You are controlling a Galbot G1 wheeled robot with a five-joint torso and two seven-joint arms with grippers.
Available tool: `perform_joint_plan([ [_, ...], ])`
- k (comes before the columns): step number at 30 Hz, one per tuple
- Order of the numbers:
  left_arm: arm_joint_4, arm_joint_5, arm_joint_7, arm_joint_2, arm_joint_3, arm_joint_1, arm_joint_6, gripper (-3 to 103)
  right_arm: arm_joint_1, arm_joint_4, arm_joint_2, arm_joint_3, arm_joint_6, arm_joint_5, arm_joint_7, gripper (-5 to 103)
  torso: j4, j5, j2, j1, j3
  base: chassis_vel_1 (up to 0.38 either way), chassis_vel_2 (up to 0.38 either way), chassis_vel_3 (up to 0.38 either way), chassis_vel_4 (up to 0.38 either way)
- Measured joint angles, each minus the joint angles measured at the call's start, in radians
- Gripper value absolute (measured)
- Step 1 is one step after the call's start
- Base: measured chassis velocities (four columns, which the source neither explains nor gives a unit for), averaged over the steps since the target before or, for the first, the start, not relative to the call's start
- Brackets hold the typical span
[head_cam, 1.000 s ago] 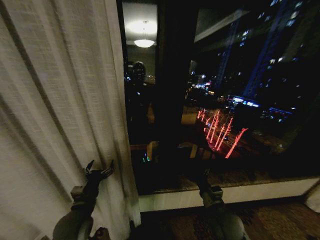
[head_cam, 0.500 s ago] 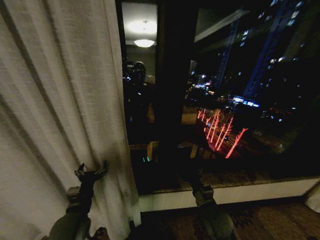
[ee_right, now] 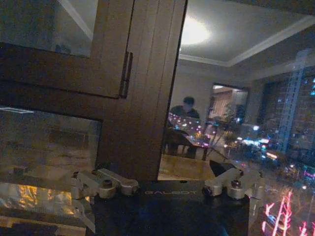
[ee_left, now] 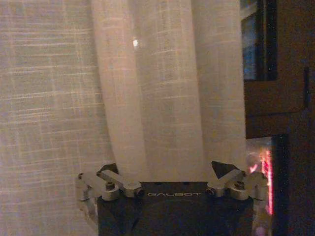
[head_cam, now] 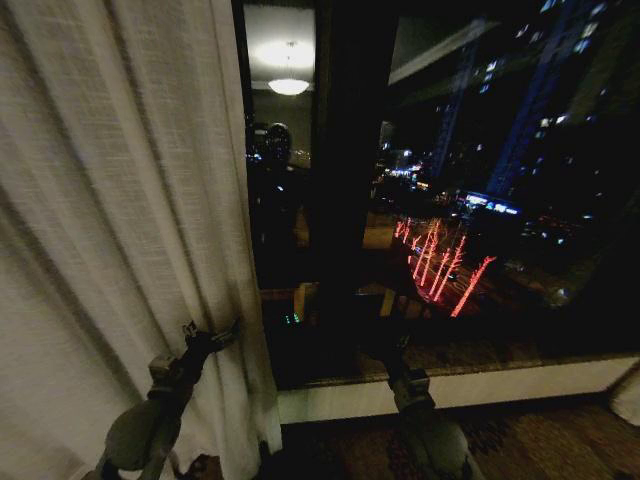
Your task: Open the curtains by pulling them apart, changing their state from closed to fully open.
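Observation:
One sheer cream-white curtain (head_cam: 120,230) hangs in pleats over the left part of the window, and its free edge falls near the dark window frame. My left gripper (head_cam: 210,335) is raised low against that panel, close to its free edge. Its fingers are open. In the left wrist view the curtain folds (ee_left: 167,98) hang right in front of the open left gripper (ee_left: 165,169), with one thick pleat lined up between the fingers. My right gripper (head_cam: 388,350) is held up before the bare glass, and the right wrist view shows the right gripper (ee_right: 160,172) open on nothing.
The dark window glass (head_cam: 470,200) shows night city lights and a reflected ceiling lamp (head_cam: 288,85). A brown window frame post (ee_right: 142,88) stands close ahead of the right gripper. A pale sill (head_cam: 480,385) runs below the glass, with patterned carpet (head_cam: 560,440) underneath.
My left gripper has shifted to the right and a little up along the curtain, toward its free edge. The right arm has stayed about where it was half a second ago.

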Motion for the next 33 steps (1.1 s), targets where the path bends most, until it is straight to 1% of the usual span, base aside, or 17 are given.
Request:
perform_joint_plan([
  [1, 0.000, 0.000, 0.000, 0.000, 0.000, 0.000, 0.000, 101, 0.000, 0.000, 0.000, 0.000, 0.000, 0.000, 0.000, 100, 0.0000, 0.0000, 0.000, 0.000, 0.000, 0.000, 0.000, 0.000, 0.000],
  [4, 0.000, 0.005, -0.078, -0.001, 0.016, -0.007, 0.004, 87, 0.000, -0.001, 0.009, -0.007, 0.000, -0.001, 0.008, 100, 0.0001, 0.0000, 0.000, 0.000, 0.000, 0.000, 0.000, 0.000, 0.000],
  [5, 0.000, 0.005, -0.088, -0.001, 0.018, -0.009, 0.004, 81, -0.001, 0.001, 0.012, -0.011, 0.000, -0.001, 0.009, 100, 0.0000, 0.0000, 0.000, 0.000, 0.000, 0.000, 0.000, 0.000, 0.000],
  [7, 0.000, 0.005, -0.092, -0.001, 0.019, -0.010, 0.004, 81, -0.001, 0.004, 0.013, -0.012, 0.000, -0.001, 0.009, 100, 0.0000, 0.0000, 0.000, 0.000, 0.000, 0.000, 0.000, 0.000, 0.000],
  [10, 0.001, 0.003, -0.092, 0.003, 0.022, -0.012, 0.004, 65, -0.001, 0.021, 0.018, -0.015, -0.001, -0.002, 0.011, 100, 0.0001, 0.0000, 0.000, 0.000, 0.000, 0.000, 0.000, 0.000, 0.000],
  [11, 0.001, 0.003, -0.092, 0.003, 0.022, -0.012, 0.004, 65, -0.001, 0.021, 0.018, -0.015, -0.001, -0.002, 0.011, 100, 0.0001, 0.0000, 0.000, 0.000, 0.000, 0.000, 0.000, 0.000, 0.000],
  [15, -0.002, -0.001, -0.085, 0.003, 0.022, -0.008, 0.004, 43, -0.009, 0.040, 0.019, -0.010, -0.003, -0.002, 0.012, 100, 0.0000, 0.0000, 0.000, 0.000, 0.000, 0.000, 0.000, 0.000, 0.000],
  [17, -0.005, -0.002, -0.085, 0.003, 0.022, -0.006, 0.004, 43, -0.011, 0.047, 0.018, -0.010, -0.004, -0.002, 0.013, 100, 0.0000, 0.0000, 0.000, 0.000, 0.000, 0.000, 0.000, 0.000, 0.000],
  [19, -0.013, -0.005, -0.085, 0.004, 0.020, -0.002, 0.004, 32, -0.016, 0.060, 0.016, -0.010, -0.007, -0.001, 0.015, 100, 0.0000, 0.0000, 0.000, 0.000, 0.000, 0.000, 0.000, 0.000, 0.000],
  [20, -0.013, -0.005, -0.085, 0.004, 0.020, -0.002, 0.004, 32, -0.016, 0.060, 0.016, -0.010, -0.007, -0.001, 0.015, 100, 0.0000, 0.0000, 0.000, 0.000, 0.000, 0.000, 0.000, 0.000, 0.000],
  [21, -0.019, -0.009, -0.085, 0.005, 0.018, 0.002, 0.004, 28, -0.019, 0.069, 0.015, -0.010, -0.009, 0.002, 0.019, 100, 0.0000, 0.0000, 0.000, 0.000, 0.000, 0.000, 0.000, 0.000, 0.000],
  [22, -0.023, -0.010, -0.086, 0.006, 0.017, 0.005, 0.004, 28, -0.020, 0.071, 0.014, -0.011, -0.010, 0.003, 0.022, 100, 0.0000, 0.0000, 0.000, 0.000, 0.000, 0.000, 0.000, 0.000, 0.000],
  [23, -0.031, -0.013, -0.086, 0.006, 0.015, 0.011, 0.004, 16, -0.023, 0.076, 0.014, -0.014, -0.012, 0.007, 0.029, 100, 0.0000, 0.0000, 0.000, 0.000, 0.000, 0.000, 0.000, 0.000, 0.000],
  [24, -0.037, -0.014, -0.087, 0.006, 0.013, 0.015, 0.004, 11, -0.025, 0.079, 0.013, -0.014, -0.012, 0.008, 0.032, 100, 0.0000, 0.0000, 0.000, 0.000, 0.000, 0.000, 0.000, 0.000, 0.000],
  [26, -0.041, -0.015, -0.088, 0.006, 0.012, 0.017, 0.004, 11, -0.025, 0.081, 0.013, -0.014, -0.012, 0.009, 0.033, 100, 0.0000, 0.0000, 0.000, 0.000, 0.000, 0.000, 0.000, 0.000, 0.000],
  [28, -0.050, -0.016, -0.088, 0.006, 0.008, 0.024, 0.004, 2, -0.025, 0.084, 0.013, -0.015, -0.012, 0.008, 0.034, 100, 0.0000, 0.0000, 0.000, 0.000, 0.000, 0.000, 0.000, 0.000, 0.000],
  [33, -0.058, -0.016, -0.089, 0.005, 0.005, 0.033, 0.004, 0, -0.024, 0.086, 0.020, -0.014, -0.012, -0.019, 0.022, 100, 0.0000, 0.0000, 0.000, 0.000, 0.000, 0.000, 0.000, 0.000, 0.000],
])
